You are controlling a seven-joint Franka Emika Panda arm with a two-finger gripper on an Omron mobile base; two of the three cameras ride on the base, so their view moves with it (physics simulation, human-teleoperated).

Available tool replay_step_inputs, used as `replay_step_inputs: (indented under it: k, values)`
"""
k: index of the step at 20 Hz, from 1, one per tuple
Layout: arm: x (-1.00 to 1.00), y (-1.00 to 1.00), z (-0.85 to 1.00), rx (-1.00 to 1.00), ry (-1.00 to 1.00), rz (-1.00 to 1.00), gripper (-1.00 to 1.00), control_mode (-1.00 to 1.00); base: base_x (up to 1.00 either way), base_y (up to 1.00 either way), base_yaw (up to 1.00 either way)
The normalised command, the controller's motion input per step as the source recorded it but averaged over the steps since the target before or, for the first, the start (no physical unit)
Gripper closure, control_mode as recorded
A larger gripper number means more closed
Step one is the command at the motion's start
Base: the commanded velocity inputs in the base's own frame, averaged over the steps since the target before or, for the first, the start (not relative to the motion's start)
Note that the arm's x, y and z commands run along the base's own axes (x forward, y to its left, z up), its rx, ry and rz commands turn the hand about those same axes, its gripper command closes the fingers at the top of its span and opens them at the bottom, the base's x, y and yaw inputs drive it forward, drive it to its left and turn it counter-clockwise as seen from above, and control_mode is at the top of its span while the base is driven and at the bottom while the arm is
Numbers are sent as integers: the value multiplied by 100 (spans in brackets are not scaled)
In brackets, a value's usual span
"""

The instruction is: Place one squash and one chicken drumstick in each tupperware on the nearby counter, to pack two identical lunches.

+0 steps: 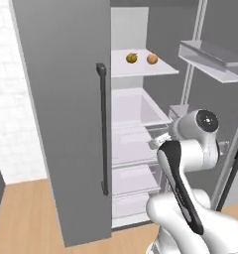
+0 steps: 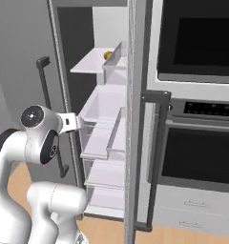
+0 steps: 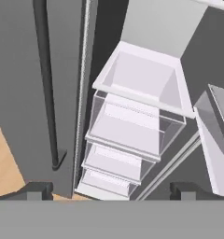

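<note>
Two small squashes lie on the upper white shelf [image 1: 141, 69] of the open fridge: a yellow lumpy squash [image 1: 132, 58] and a tan squash [image 1: 151, 58] to its right. The yellow squash [image 2: 107, 55] peeks out behind a door bin in the right base view. My gripper [image 3: 110, 190] is open and holds nothing. It points into the fridge at the level of the clear drawers [image 3: 132, 126], well below the squash shelf. The hand [image 2: 74, 121] sits just outside the fridge opening. The chicken drumstick, the tupperware and the counter are out of view.
The grey fridge door [image 1: 61, 114] with its dark handle [image 1: 102, 129] stands close on the left. Door bins [image 1: 210, 57] hang on the open right door. A built-in oven [image 2: 197, 152] is to the right of the fridge. The floor is wood [image 1: 22, 213].
</note>
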Motion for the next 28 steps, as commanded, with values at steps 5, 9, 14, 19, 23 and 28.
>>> replay_step_inputs:
  k: [5,9,14,19,23,28]
  values:
    - [0,0,0,0,0,0,-100,100,44,35,-38]
    - [0,0,0,0,0,0,-100,100,36,39,-32]
    - [0,0,0,0,0,0,-100,100,48,35,-24]
    - [0,0,0,0,0,0,-100,100,51,24,-12]
    - [20,2,2,0,-2,-1,-100,-100,12,3,0]
    - [30,16,50,0,-20,-7,-100,-100,0,0,0]
